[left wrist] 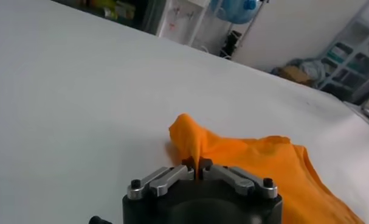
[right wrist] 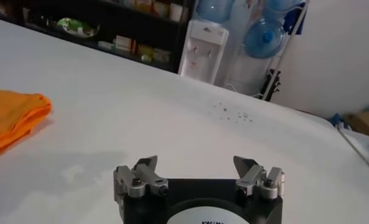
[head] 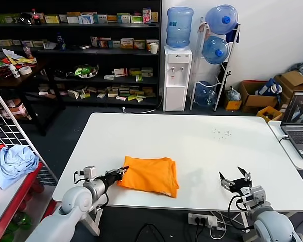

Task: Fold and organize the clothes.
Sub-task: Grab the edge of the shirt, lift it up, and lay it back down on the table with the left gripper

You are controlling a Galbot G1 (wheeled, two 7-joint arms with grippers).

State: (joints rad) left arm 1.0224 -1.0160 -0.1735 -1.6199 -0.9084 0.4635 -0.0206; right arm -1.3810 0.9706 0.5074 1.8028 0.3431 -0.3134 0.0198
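The orange T-shirt (head: pixel 150 175) lies folded into a thick bundle near the front edge of the white table (head: pixel 192 136). My left gripper (head: pixel 122 172) is at its left corner, shut on a pinched ridge of orange cloth (left wrist: pixel 193 143) that stands up between the jaws (left wrist: pixel 197 164). My right gripper (head: pixel 235 178) rests open near the table's front right, with nothing between its fingers (right wrist: pixel 199 164), well clear of the shirt's edge (right wrist: pixel 14 119).
A light blue cloth bundle (head: pixel 12 161) lies on a red-edged rack at the far left. A laptop (head: pixel 299 123) sits on a side table to the right. Shelves, a water dispenser (head: pixel 177 75) and boxes stand beyond the table.
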